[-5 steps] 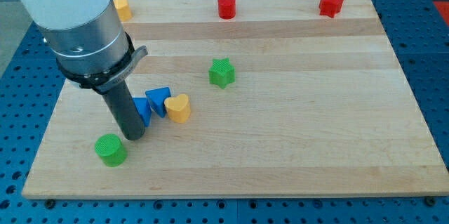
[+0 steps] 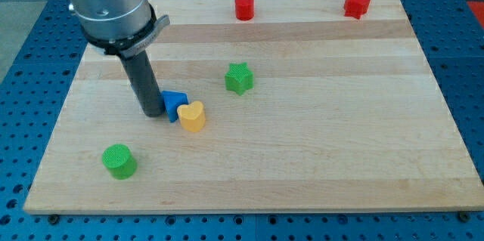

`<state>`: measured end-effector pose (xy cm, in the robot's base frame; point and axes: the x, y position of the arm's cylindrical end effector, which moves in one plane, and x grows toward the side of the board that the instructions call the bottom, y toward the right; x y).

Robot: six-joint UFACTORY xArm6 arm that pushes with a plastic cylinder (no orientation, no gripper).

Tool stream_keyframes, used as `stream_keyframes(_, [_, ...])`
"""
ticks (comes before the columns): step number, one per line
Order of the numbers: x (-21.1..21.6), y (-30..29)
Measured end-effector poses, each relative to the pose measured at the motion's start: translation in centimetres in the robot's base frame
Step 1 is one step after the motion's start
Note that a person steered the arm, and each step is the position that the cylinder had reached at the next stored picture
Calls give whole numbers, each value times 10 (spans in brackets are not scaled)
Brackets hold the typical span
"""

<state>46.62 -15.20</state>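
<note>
Your tip (image 2: 152,112) sits at the view's left of the blue block (image 2: 173,102), touching it or just short of it, and the yellow heart (image 2: 192,116) rests against that block's lower right, so the three run in a line slanting toward the view's bottom right. There is no gripper here to be apart or together, only the bare rod. Farther out on the desk (image 2: 318,150), you have a green cylinder (image 2: 119,161) well below-left of the tip, a green star (image 2: 239,78) up-right, and a red cylinder (image 2: 243,6) and red star (image 2: 356,3) along the top edge.

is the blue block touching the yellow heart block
Touching: the camera view shows the blue block pressed against the yellow heart block with no board between them; my tip stands at the blue block's left.
</note>
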Motion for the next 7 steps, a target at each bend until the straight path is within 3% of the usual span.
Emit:
stream_keyframes(3, [-46, -4])
stream_keyframes(7, [-53, -35])
